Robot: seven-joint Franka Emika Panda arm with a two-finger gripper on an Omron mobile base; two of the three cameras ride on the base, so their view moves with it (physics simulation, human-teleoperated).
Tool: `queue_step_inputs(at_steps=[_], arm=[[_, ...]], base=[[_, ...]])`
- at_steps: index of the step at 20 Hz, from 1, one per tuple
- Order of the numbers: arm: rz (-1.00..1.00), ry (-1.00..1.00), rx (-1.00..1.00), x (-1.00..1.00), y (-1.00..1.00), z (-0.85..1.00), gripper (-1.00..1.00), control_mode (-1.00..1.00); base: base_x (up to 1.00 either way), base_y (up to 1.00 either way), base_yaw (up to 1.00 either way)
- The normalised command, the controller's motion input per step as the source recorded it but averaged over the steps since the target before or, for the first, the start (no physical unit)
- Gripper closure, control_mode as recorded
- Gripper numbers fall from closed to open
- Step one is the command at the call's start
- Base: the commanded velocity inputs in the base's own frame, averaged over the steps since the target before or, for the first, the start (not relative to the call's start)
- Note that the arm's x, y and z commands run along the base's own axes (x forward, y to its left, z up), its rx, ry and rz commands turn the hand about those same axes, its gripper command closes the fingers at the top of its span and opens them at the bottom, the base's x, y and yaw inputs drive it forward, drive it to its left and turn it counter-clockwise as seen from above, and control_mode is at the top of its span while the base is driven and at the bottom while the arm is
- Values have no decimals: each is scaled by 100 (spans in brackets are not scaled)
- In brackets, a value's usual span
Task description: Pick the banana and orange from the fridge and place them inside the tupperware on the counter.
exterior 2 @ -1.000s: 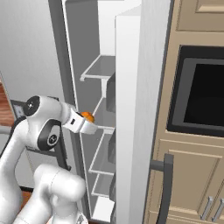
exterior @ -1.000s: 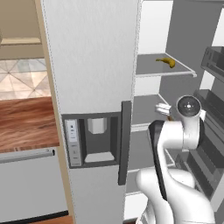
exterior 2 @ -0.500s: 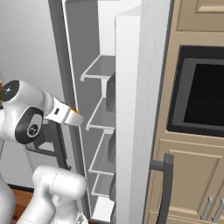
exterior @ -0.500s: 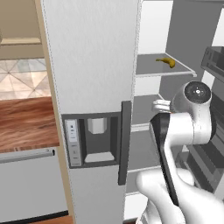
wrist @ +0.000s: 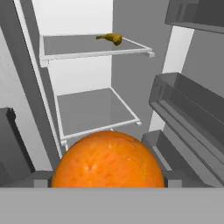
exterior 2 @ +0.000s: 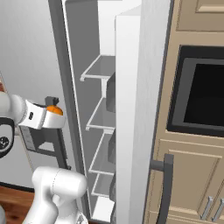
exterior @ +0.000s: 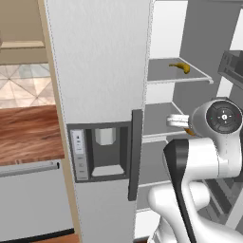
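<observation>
The orange (wrist: pixel 108 159) sits between my gripper's (wrist: pixel 108 178) fingers and bulks large at the bottom of the hand view; the gripper is shut on it. From the right base view the orange (exterior 2: pixel 54 110) shows at the tip of my gripper (exterior 2: pixel 55 118), just outside the open fridge (exterior 2: pixel 127 65). A sliver of the orange (exterior: pixel 190 131) peeks out beside the gripper (exterior: pixel 182 124) in the left base view. The banana (exterior: pixel 180 67) lies on an upper fridge shelf, above and beyond the gripper, and the hand view has the banana (wrist: pixel 111 38) too. The counter (exterior: pixel 28 135) lies left of the fridge door (exterior: pixel 99 71).
The fridge door with its dispenser recess (exterior: pixel 105 149) and dark handle (exterior: pixel 135 147) stands between the arm and the counter. Door bins (wrist: pixel 192 109) jut out on the right of the hand view. A built-in oven (exterior 2: pixel 203 96) and beige cabinets (exterior 2: pixel 188 175) stand right of the fridge.
My arm has drawn back from the fridge shelves with the orange held in the gripper, shifting left in the right base view. The banana has not moved.
</observation>
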Motion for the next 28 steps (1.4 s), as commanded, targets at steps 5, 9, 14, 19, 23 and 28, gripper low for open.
queue_step_inputs(at_steps=[5, 9, 14, 19, 23, 28], arm=[[0, -13, -5, -39, 16, -1, 100, 100], [0, 0, 0, 0, 0, 0, 100, 100], [0, 0, 0, 0, 0, 0, 100, 100], [0, 0, 0, 0, 0, 0, 100, 100], [0, 0, 0, 0, 0, 0, 100, 100], [0, 0, 0, 0, 0, 0, 100, 100]], base=[[-21, 24, 3], [-39, 76, 16], [-20, 97, 33], [0, 100, 50], [9, 93, 48], [39, 95, 32]])
